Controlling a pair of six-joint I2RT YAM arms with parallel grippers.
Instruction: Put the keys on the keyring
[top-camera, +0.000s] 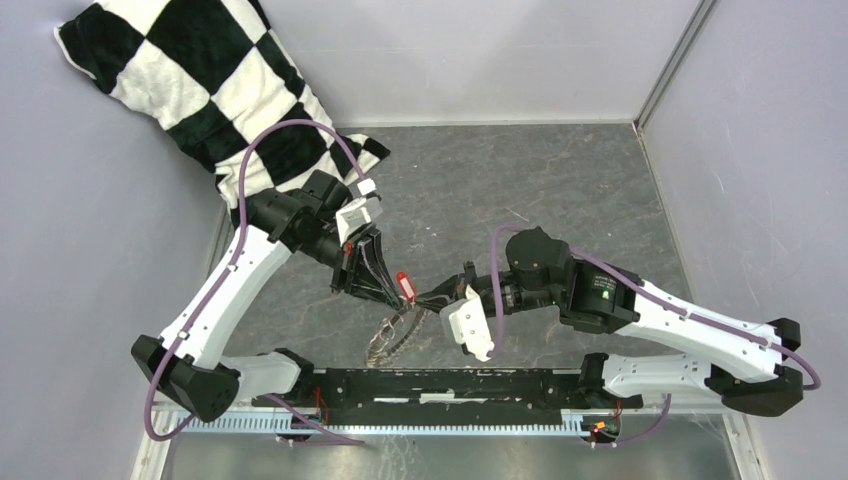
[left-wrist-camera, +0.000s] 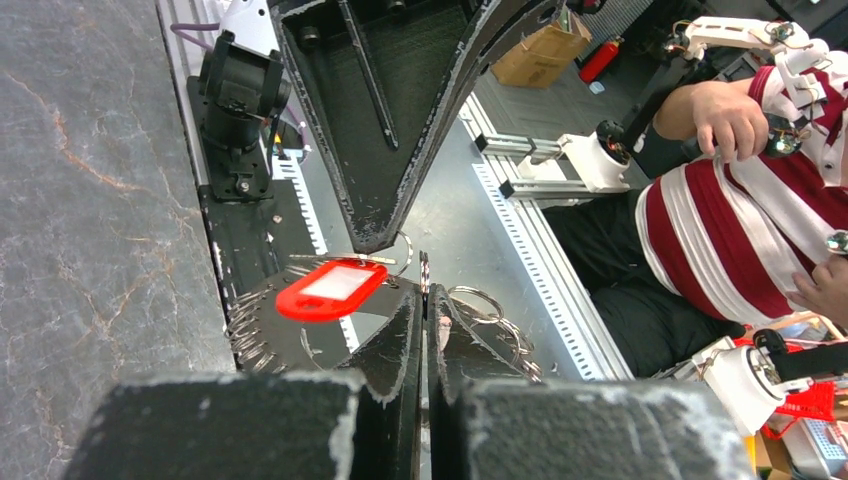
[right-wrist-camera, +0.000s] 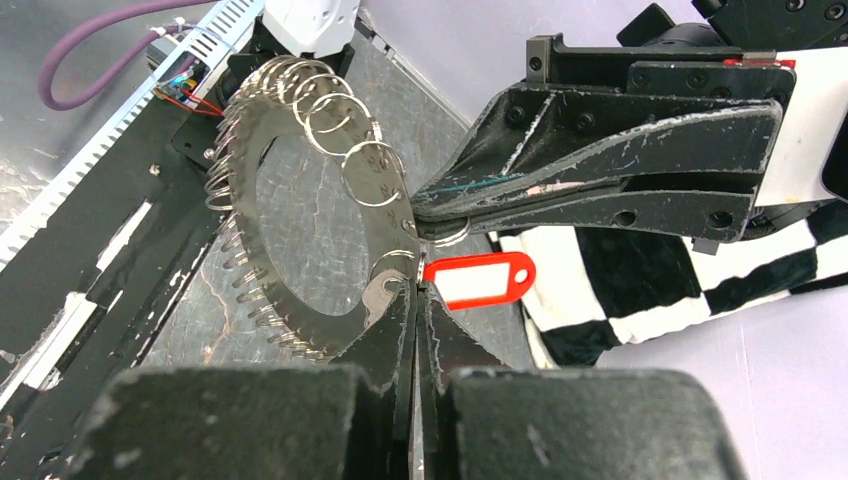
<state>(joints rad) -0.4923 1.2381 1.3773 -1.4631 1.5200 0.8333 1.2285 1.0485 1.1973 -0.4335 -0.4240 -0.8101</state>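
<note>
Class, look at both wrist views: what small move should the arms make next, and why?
Probably the right gripper should nudge the red-tagged key onto the keyring loop pinched by the left gripper: both are shut, tips meeting at its rim; threading can't be confirmed.

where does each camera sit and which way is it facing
Top external: above and behind the bases, looking down on the table; left arm and right arm show.
Left wrist: looks along the left gripper toward the right gripper, a person in a striped shirt beyond.
Right wrist: looks along the right gripper toward the left gripper and checkered cloth.
Both wrist views share the red key tag and keyring.
</note>
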